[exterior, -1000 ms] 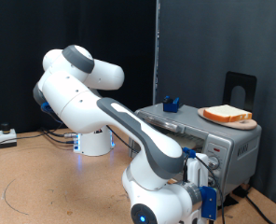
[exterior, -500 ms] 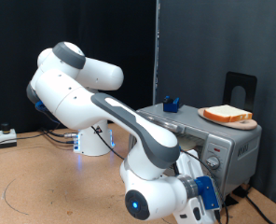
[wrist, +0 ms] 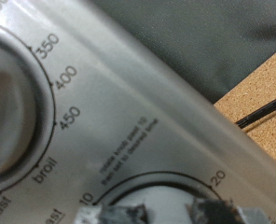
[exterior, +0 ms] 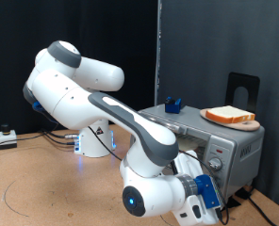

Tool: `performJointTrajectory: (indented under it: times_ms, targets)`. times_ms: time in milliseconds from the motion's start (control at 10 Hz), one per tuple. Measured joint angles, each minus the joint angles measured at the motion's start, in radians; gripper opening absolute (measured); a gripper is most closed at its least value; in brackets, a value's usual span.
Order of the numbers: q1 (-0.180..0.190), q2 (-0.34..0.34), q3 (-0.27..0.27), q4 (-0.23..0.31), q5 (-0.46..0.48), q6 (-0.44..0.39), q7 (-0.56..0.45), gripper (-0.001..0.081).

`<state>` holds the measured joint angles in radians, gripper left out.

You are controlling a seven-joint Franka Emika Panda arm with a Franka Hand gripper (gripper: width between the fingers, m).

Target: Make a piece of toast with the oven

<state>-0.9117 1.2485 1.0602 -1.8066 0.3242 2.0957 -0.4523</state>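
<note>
Nearest in the exterior view, the gripper [exterior: 218, 191] presses close to the knob panel of the oven [exterior: 236, 146]; whether the jaws are open or closed cannot be told. In the wrist view, a temperature dial [wrist: 7, 103] shows partly at the left edge beside a timer knob [wrist: 157, 207]. Farther back, the piece of toast [exterior: 229, 115] lies on a wooden board [exterior: 245, 125] atop the oven, above and right of the jaws, with open counter [exterior: 45, 184] to the left.

gripper [exterior: 211, 191] fingertips at bottom edge, oven [exterior: 236, 143] knobs [wrist: 9, 103] cropped, blurred
</note>
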Motion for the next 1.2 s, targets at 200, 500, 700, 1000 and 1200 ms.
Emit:
performJointTrajectory:
  times_ms: [200, 500, 700, 1000, 1200]
  targets:
    - [0.000, 0.000, 0.000, 0.000, 0.000, 0.000, 0.000, 0.0096]
    - [0.001, 0.000, 0.003, 0.016, 0.009, 0.012, 0.024, 0.0106]
    - [0.005, 0.000, 0.005, 0.042, 0.014, 0.008, 0.057, 0.0282]
    - [-0.009, -0.010, 0.004, 0.105, 0.016, -0.166, 0.203, 0.0602]
    - [-0.030, -0.048, -0.019, 0.141, 0.013, -0.311, 0.349, 0.0794]
